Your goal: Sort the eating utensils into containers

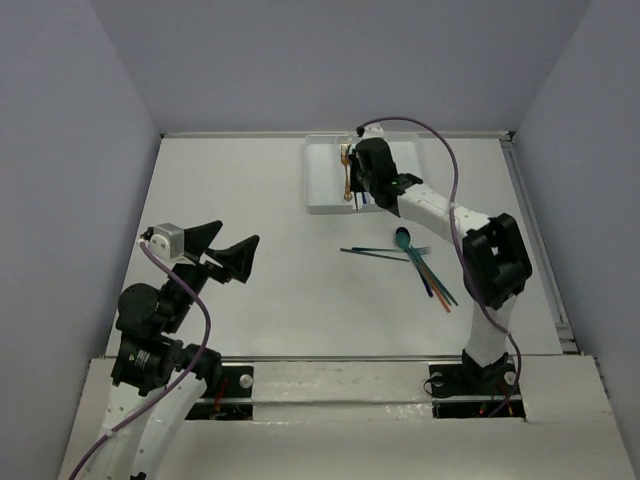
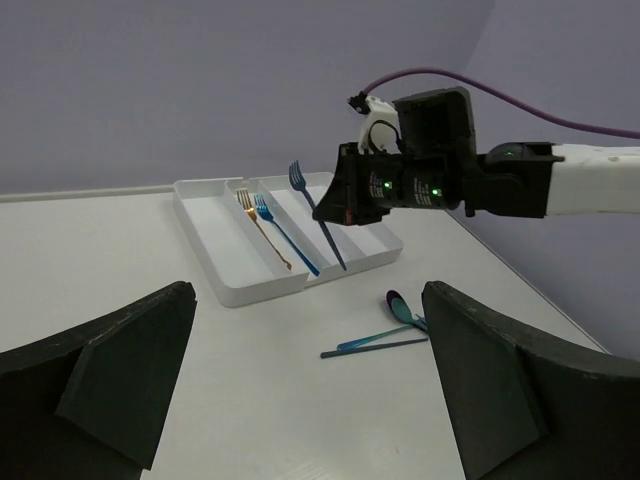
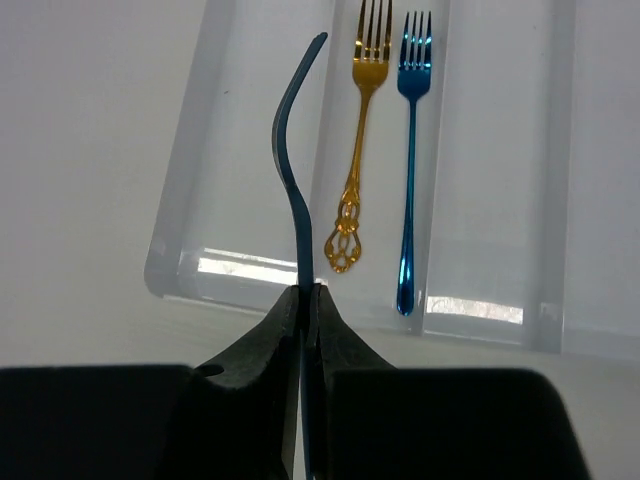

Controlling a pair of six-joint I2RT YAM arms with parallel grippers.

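Top external view: the white tray (image 1: pixel 318 195) lies at the far middle of the table (image 1: pixel 240 170). The right arm (image 1: pixel 440 210) is stretched out over it, and the left arm (image 1: pixel 160 330) is drawn back at the near left.
Right claw: the right claw (image 3: pixel 308 295) is pinched tight, its two fingers pressed together on the handle of a dark blue fork (image 3: pixel 290 170). In the right wrist view only the thin handle sits between the pads.
Held fork: it hangs in the air above the tray, tilted, with the tines raised toward the far end and the handle end dipping toward the near end. Which compartment lies under it cannot be told, since the views place it differently.
In the tray: a gold fork (image 3: pixel 358 150) and a blue fork (image 3: pixel 410 170) lie side by side, not touching, in one long compartment, tines toward the far end.
Loose utensils: a small heap of loose utensils (image 1: pixel 425 268) lies on the table near the tray's near end, beside the right arm. A teal spoon (image 1: pixel 402 238) has its bowl at the heap's far end, and thin blue, teal and reddish pieces fan out from it.
Left claw: the left claw (image 1: pixel 236 238) stands spread wide with nothing between its fingers (image 2: pixel 110 380), well apart from both the tray and the heap.
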